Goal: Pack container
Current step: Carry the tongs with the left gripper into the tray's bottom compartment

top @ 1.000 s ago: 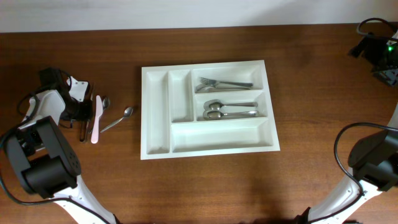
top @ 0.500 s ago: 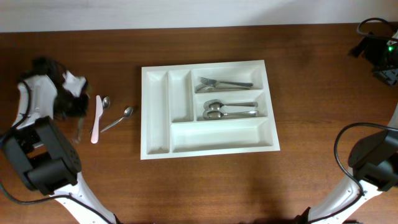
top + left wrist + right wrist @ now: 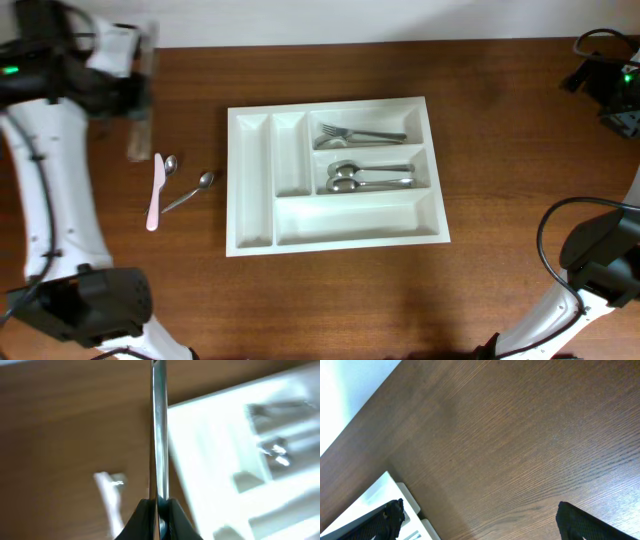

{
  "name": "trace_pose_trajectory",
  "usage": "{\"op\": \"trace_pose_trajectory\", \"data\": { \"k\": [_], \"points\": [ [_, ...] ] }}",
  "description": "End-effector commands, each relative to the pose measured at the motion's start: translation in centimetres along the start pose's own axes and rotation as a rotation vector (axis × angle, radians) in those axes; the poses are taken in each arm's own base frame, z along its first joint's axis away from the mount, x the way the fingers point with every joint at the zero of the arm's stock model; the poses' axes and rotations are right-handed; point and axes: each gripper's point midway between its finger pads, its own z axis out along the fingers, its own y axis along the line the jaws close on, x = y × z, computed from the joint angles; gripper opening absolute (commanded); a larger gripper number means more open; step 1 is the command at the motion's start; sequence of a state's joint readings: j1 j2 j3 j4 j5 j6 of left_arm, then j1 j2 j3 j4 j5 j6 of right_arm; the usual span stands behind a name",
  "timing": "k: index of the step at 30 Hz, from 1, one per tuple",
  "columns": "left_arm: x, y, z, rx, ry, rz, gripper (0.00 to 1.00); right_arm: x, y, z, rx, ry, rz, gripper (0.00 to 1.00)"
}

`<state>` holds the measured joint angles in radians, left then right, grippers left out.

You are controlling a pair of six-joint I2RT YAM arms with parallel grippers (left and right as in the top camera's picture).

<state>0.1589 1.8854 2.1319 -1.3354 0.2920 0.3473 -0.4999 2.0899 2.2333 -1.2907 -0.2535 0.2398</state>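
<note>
Steel utensil (image 3: 159, 435), edge-on, is pinched by my left fingers (image 3: 141, 516); the right fingers (image 3: 389, 516) stand apart, empty. The container (image 3: 200, 450) lies to the right of the left fingers. I judge this is transport; next comes careful lowering into one compartment.

I work at a dark brown wooden table (image 3: 520, 130), its grain plain under my right wrist camera. A plain white wall (image 3: 350, 18) runs along its far edge. Soft, even light leaves a faint sheen on the wood.

wooden table (image 3: 500, 120) with white container (image 3: 250, 180), pink utensil (image 3: 154, 192), short spoon (image 3: 170, 164) and long spoon (image 3: 193, 191) alongside
</note>
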Motion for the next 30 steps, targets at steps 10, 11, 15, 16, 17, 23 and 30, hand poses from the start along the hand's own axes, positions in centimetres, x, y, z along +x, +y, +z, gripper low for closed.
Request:
{"op": "trace_pose_trajectory", "data": {
  "k": [10,11,15,16,17,23,30],
  "points": [
    [3.6,-22.6,4.4,0.402,0.108,1.106,0.02,0.0,-0.2,0.0,-0.002,0.002,0.013,0.99],
    [4.3,-23.5,5.0,0.421,0.123,1.162,0.02,0.0,-0.2,0.0,-0.002,0.002,0.013,0.99],
    [7.8,-26.3,8.6,0.52,0.242,1.245,0.02,0.0,-0.2,0.0,-0.002,0.002,0.013,0.99],
    [8.8,-26.6,9.6,0.543,0.28,1.247,0.02,0.0,-0.2,0.0,-0.002,0.002,0.013,0.99],
    [9.7,-26.9,10.6,0.563,0.315,1.248,0.02,0.0,-0.2,0.0,-0.002,0.002,0.013,0.99],
    [14.3,-29.3,15.6,0.659,0.479,1.277,0.01,0.0,-0.2,0.0,-0.002,0.002,0.013,0.99],
    [16.7,-31.0,17.7,0.675,0.564,1.262,0.07,0.0,-0.2,0.0,-0.002,0.002,0.013,0.99]
  ]
}}
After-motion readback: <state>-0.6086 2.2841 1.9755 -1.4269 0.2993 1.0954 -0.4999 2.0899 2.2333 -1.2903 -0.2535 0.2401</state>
